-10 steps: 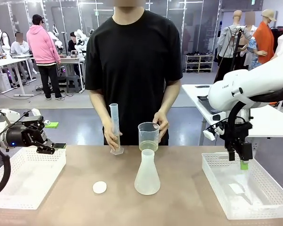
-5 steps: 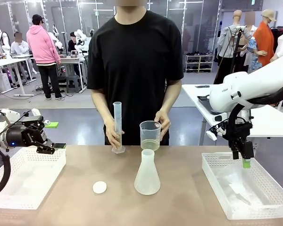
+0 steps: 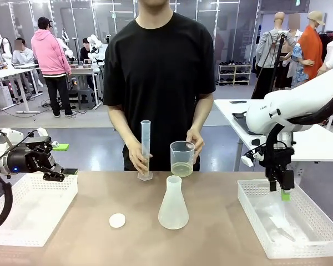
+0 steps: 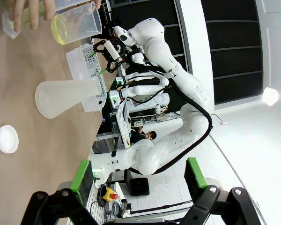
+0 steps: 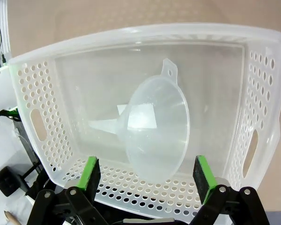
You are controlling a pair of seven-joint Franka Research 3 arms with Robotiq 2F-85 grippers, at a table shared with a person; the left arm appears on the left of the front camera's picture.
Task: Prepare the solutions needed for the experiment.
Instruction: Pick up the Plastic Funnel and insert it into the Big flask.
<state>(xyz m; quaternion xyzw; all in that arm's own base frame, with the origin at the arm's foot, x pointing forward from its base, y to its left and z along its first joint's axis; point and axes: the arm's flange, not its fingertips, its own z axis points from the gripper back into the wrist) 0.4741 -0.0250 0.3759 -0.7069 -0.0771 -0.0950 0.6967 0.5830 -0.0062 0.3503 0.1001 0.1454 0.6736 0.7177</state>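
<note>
At the shared table [image 3: 222, 238], we see the pale yellow solution [image 3: 182, 169] lying shallow in a beaker [image 3: 182, 151] that a person's hand [image 3: 195, 142] holds just behind the flask [image 3: 173, 204]. The other hand [image 3: 137, 160] steadies a cylinder [image 3: 145, 145] standing on the far edge.

The right gripper [image 3: 285, 192] hangs over the right basket [image 3: 251, 209] with fingers apart, gripping nothing, above a funnel [image 5: 154, 131] that lies on its side. The left gripper [image 3: 60, 174] waits over the left basket [image 3: 30, 213], also spread and empty.

We judge the funnel the weak point. It is thin, clear and tilted, so a pinch on its rim could squirt it out of the pads or jam it against the basket wall.

The flask looks light and narrow-necked. An arm swinging in from the right could tip it or jog the beaker and spill the solution. Pouring before a funnel sits in that neck risks the same.

We count one beaker, one cylinder, one flask, one funnel, one white cap [image 3: 117, 220], two baskets and two grippers.
</note>
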